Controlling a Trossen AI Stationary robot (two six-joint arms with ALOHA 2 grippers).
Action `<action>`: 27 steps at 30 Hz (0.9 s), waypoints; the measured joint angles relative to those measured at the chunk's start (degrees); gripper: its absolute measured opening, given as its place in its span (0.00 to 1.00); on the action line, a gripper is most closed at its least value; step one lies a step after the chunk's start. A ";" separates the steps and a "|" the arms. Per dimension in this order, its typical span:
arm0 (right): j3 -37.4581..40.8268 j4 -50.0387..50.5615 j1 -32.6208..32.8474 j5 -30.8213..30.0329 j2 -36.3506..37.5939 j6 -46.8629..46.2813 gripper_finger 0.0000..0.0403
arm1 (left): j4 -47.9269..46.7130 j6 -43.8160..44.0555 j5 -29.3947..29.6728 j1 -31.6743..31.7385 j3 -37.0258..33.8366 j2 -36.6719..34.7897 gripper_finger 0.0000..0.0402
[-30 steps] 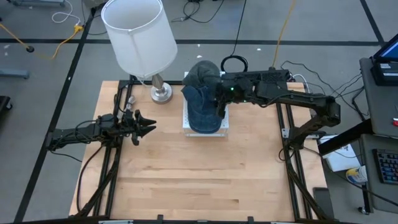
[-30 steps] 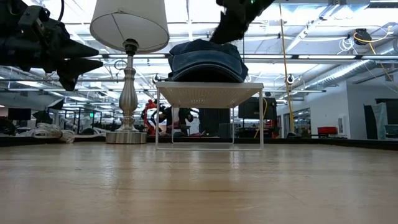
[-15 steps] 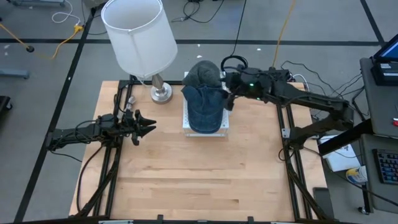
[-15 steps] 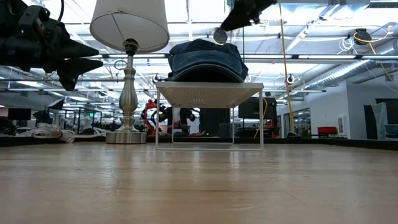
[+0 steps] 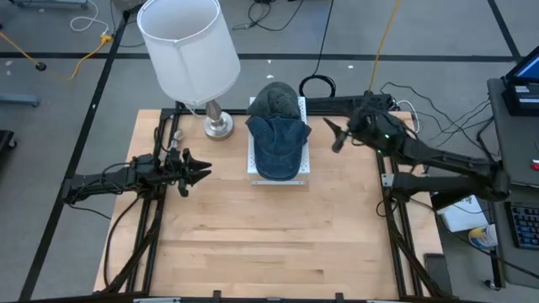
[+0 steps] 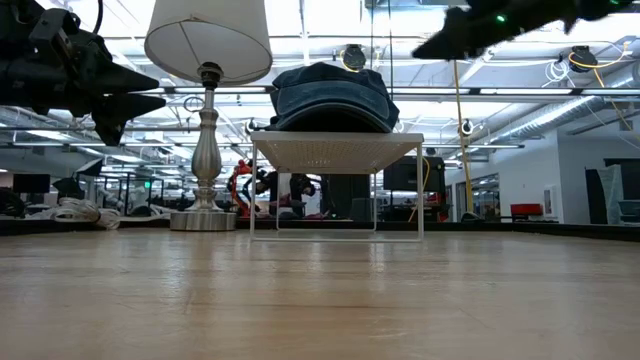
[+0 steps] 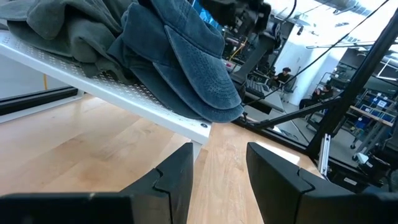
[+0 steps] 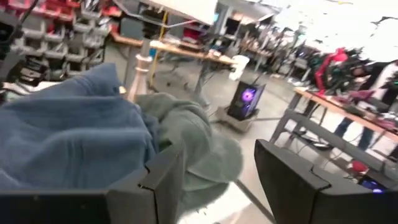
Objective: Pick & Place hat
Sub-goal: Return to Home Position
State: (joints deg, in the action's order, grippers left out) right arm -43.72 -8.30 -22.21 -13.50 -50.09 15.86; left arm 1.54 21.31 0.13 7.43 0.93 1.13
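Pale wooden table (image 5: pixel 253 244) | blue denim caps (image 5: pixel 278 145) stacked on white perforated shelf (image 6: pixel 335 150), placing looks done | right gripper (image 5: pixel 332 137) right of shelf, fingers apart, empty, only homing left | left gripper (image 5: pixel 202 173) waits left, fingers apart

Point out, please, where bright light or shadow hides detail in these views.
Low view: ceiling lights behind silhouette the left gripper and right gripper and shade the blue caps. Right wrist view: the far room washes out white. High view: table evenly lit.
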 joint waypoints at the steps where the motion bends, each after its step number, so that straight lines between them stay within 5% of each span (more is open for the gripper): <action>1: 2.16 -1.10 -0.50 0.00 1.87 -0.06 0.47 | 0.01 0.02 -0.01 -0.01 0.00 -0.01 0.38; 19: 35.41 -17.50 -5.58 -0.12 28.03 -0.97 0.45 | -0.01 0.03 -0.01 -0.01 0.00 -0.01 0.38; 27: 40.36 -23.79 -5.57 -1.16 32.33 -1.91 0.45 | 0.00 0.06 -0.01 0.01 0.00 0.00 0.38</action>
State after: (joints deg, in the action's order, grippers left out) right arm -3.37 -32.09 -27.78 -14.65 -17.76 13.95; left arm 1.54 21.36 0.12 7.43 0.93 1.13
